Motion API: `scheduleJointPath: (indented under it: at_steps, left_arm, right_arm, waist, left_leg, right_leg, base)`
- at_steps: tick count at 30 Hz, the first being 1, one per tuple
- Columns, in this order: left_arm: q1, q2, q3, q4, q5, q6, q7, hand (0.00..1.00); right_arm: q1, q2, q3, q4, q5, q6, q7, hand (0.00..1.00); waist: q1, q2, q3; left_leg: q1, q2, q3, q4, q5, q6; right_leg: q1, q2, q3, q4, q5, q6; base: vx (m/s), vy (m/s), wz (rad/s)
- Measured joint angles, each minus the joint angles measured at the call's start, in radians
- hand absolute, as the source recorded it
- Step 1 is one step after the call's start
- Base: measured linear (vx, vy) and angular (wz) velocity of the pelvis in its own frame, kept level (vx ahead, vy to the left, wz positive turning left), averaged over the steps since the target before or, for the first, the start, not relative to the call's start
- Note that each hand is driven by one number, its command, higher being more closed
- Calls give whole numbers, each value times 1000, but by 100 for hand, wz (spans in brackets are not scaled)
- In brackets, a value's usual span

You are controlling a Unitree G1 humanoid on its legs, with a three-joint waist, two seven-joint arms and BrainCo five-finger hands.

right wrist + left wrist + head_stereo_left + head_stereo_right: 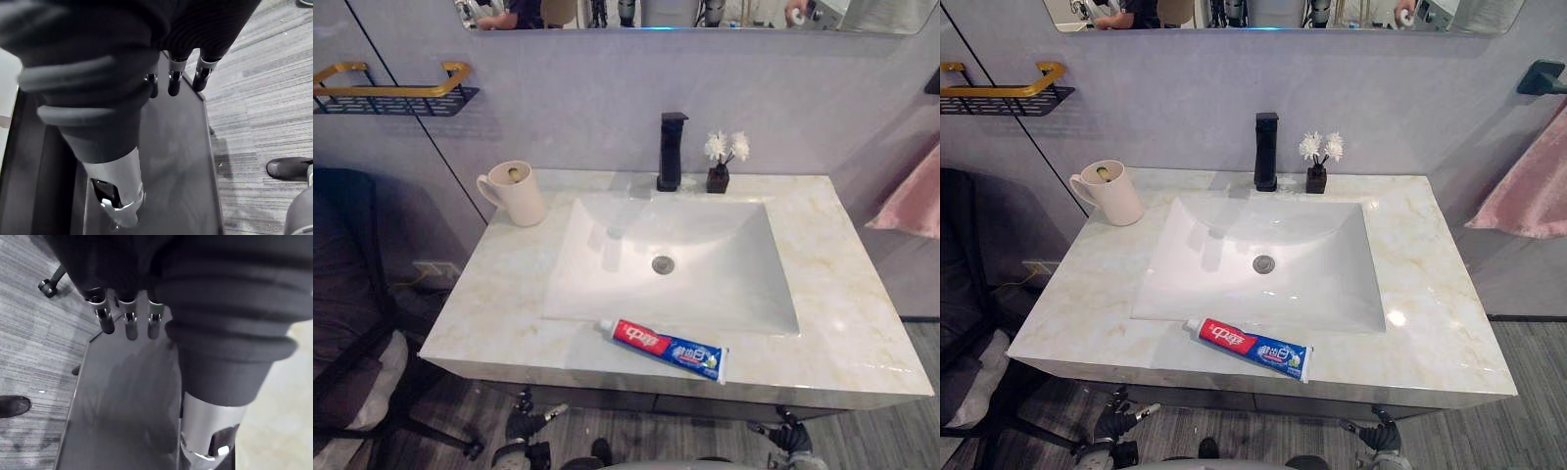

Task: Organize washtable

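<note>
— Now, where is the toothpaste tube [664,349] being shown?

— It is being supported flat by the near edge of the marble washtable [842,323], just in front of the white basin [705,245], with its white cap being pointed left.

— And the hands?

— Both are being held low, beneath the near edge and well apart from the tube: the left hand [129,325] at the near left, the right hand [174,82] at the near right. Their fingers are being held straight and slack, and nothing is being grasped.

— What else is being seen on top?

— A cream cup [516,193] is being seen at the far left, and a black tap [671,150] and small flower vase [719,168] behind the basin.
</note>
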Motion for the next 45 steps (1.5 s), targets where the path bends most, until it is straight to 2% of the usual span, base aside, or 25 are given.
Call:
scheduleJointPath:
  at_steps: [2,6,9,10,12,15,17,19,21,23,25,28,30,31,33,34,36,39,41,45]
  left_arm:
    - [-3,5,13,20,-23,5,0,0]
    - [-6,50,146,58,-25,21,2,0]
    - [-10,129,266,57,-25,22,3,0]
    - [-15,168,326,51,-24,22,5,0]
    - [-9,204,377,31,-23,23,6,0]
    - [-11,264,454,-147,-22,23,30,0]
    - [-11,302,481,-352,-22,22,55,0]
    - [-16,333,483,-510,-20,17,74,0]
    - [-55,352,482,-759,-2,1,89,0]
    - [-86,352,472,-876,39,-20,92,0]
    - [-144,367,391,-1010,137,-44,108,0]
    - [-209,394,200,-1116,250,-52,105,0]
    - [-239,394,77,-1160,328,-67,84,0]
    - [-273,396,-41,-1172,377,-73,68,0]
    - [-306,398,-162,-1171,421,-77,58,0]
    - [-337,396,-294,-1159,476,-88,24,0]
    - [-359,388,-360,-1134,495,-94,14,0]
    - [-408,344,-503,-1022,529,-92,-25,0]
    - [-435,328,-587,-951,537,-91,-53,0]
    - [-443,304,-673,-861,576,-91,-102,0]
  right_arm:
    - [0,-1,-10,0,9,1,-2,0]
    - [0,-6,-36,-1,14,5,-2,0]
    - [2,-17,-43,-2,16,5,-1,0]
    - [3,-29,-43,-2,16,7,0,0]
    - [3,-38,-43,-4,16,7,1,0]
    - [37,-41,-43,-40,16,14,2,0]
    - [50,-44,-46,-42,17,14,2,0]
    - [62,-45,-46,-47,17,14,2,0]
    - [81,-45,-49,-69,17,18,2,0]
    - [88,-46,-52,-79,17,19,2,0]
    - [89,-47,-53,-80,17,19,4,0]
    - [87,-52,-49,-81,17,19,10,0]
    - [84,-56,-38,-98,17,19,28,0]
    - [84,-57,-23,-106,17,17,36,0]
    - [78,-61,-13,-106,17,15,43,0]
    - [68,-71,14,-102,17,13,47,0]
    - [65,-73,22,-97,17,9,48,0]
    - [44,-74,46,-70,18,-1,48,0]
    - [37,-74,57,-69,19,-1,48,0]
    - [28,-72,80,-69,19,-1,49,0]
  waist:
    - [11,-2,2]
    - [18,-2,8]
    - [38,7,20]
    - [41,10,22]
    - [42,13,24]
    - [47,16,25]
    - [57,18,26]
    - [70,19,25]
    - [67,25,26]
    - [65,33,24]
    - [63,43,19]
    - [56,47,18]
    - [36,47,18]
    - [26,48,17]
    - [15,47,17]
    - [7,45,17]
    - [5,45,16]
    - [-15,39,13]
    - [-16,35,11]
    - [-19,30,10]
  left_leg:
    - [4,0,-4,0,1,-1]
    - [8,2,-23,0,3,-4]
    - [6,3,-32,0,6,-8]
    - [4,3,-35,1,3,-12]
    - [1,1,-38,1,3,-12]
    - [-41,-5,-74,45,-2,-8]
    - [-58,-6,-93,65,-3,-7]
    - [-65,-5,-98,79,-6,-6]
    - [-79,-15,-122,104,-8,-4]
    - [-83,-16,-127,113,-10,-3]
    - [-86,-15,-135,120,-10,-3]
    - [-97,-13,-145,134,-9,-3]
    - [-100,-12,-146,139,-9,-3]
    - [-100,-10,-143,140,-13,-8]
    - [-100,-3,-143,135,-12,-9]
    - [-99,1,-135,133,-11,-11]
    - [-98,3,-132,133,-10,-12]
    - [-97,6,-129,133,-5,-8]
    - [-97,12,-116,132,-6,-8]
    - [-98,20,-99,132,-6,-8]
  right_leg:
    - [5,3,-2,1,0,0]
    - [17,6,-21,2,0,-1]
    - [18,4,-33,5,-3,-4]
    - [18,2,-38,6,-7,-10]
    - [17,1,-43,6,-8,-11]
    - [17,-3,-80,3,-8,-11]
    - [19,-3,-95,2,-4,-6]
    - [22,1,-98,-1,-3,-6]
    - [31,1,-119,-1,-1,-8]
    - [34,2,-123,-1,0,-8]
    - [37,5,-129,-2,2,-12]
    - [39,11,-138,-6,4,-24]
    - [39,13,-138,-9,9,-25]
    - [39,13,-133,-11,13,-24]
    - [38,14,-133,-12,16,-24]
    - [33,16,-121,-15,20,-24]
    - [33,17,-118,-17,22,-22]
    - [31,21,-113,-17,26,-15]
    - [24,24,-100,-17,29,-17]
    - [17,32,-82,-21,39,-21]
  base:
    - [-43,-27,3]
    - [-46,-22,14]
    - [-74,-15,11]
    - [-69,-4,8]
    - [-49,-1,12]
    - [-28,-11,33]
    - [-18,-22,21]
    - [-22,-27,10]
    - [-32,-17,25]
    - [-37,-3,11]
    - [-53,-10,10]
    - [-69,-14,9]
    - [-63,-2,-1]
    - [-43,3,-4]
    - [-36,-6,-6]
    - [-22,-9,-12]
    - [-8,-6,-9]
    - [5,-8,-3]
    - [11,-10,-19]
    - [17,-10,-15]
